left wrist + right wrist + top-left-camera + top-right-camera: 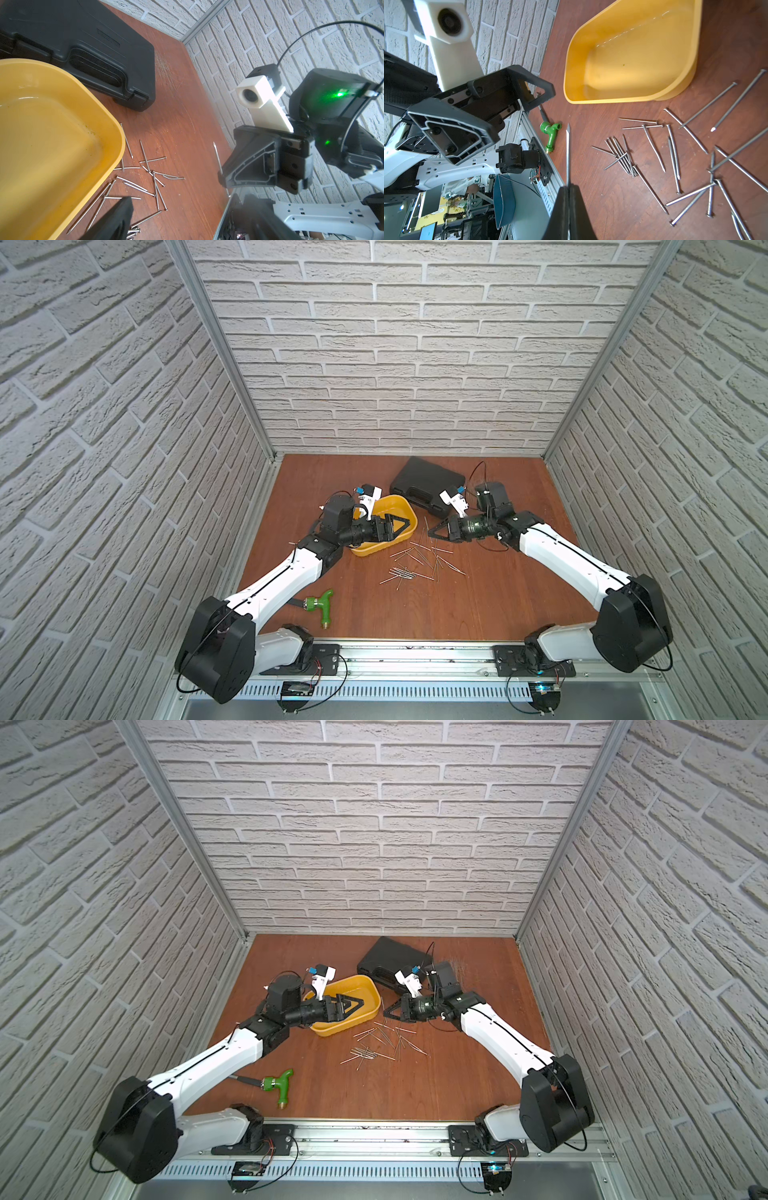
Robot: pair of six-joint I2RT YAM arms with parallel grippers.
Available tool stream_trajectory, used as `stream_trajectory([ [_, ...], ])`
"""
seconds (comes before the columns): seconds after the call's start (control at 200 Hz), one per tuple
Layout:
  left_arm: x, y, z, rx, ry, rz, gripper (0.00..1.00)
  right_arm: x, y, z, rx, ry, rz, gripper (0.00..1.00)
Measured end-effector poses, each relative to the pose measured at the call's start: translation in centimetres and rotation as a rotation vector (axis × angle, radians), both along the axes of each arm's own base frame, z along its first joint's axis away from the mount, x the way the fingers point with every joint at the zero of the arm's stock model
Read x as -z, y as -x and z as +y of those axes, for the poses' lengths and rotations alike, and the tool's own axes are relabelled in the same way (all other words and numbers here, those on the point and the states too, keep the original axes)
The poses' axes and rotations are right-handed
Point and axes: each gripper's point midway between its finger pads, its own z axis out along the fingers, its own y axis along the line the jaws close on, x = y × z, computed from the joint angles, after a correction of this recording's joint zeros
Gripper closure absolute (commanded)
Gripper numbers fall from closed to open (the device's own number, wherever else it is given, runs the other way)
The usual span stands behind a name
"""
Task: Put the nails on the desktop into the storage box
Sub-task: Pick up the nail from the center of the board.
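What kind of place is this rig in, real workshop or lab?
Most likely a lab test cell dressed as a workshop: brick-pattern wall panels in aluminium framing, two arms bolted to a metal rail, and nails, a yellow tub and a black tool case on a small wood board.

Yellow storage box (104, 108) on the reddish wood-grain desktop (182, 128), with a closed black case (87, 41) close beside it and loose nails (145, 178) scattered, several crossing one another, just off its rounded corner. Opposite, before the white brick wall (259, 31), the right gripper (222, 179) presses its fingers together on one nail (217, 158), whose pointed end projects beyond the fingertips.
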Motion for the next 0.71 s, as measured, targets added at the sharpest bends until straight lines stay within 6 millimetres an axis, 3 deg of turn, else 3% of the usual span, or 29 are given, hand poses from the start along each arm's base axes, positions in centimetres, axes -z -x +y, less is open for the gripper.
stream_trajectory([
  [0.39,-0.4,-0.5,-1.4,0.018,0.025,0.005,0.24,-0.6,2.1,2.4,-0.076,-0.012,-0.009,0.98],
  [0.705,-0.4,-0.3,-2.0,0.027,0.040,0.024,0.32,-2.2,2.3,3.7,-0.098,-0.029,-0.047,0.98],
])
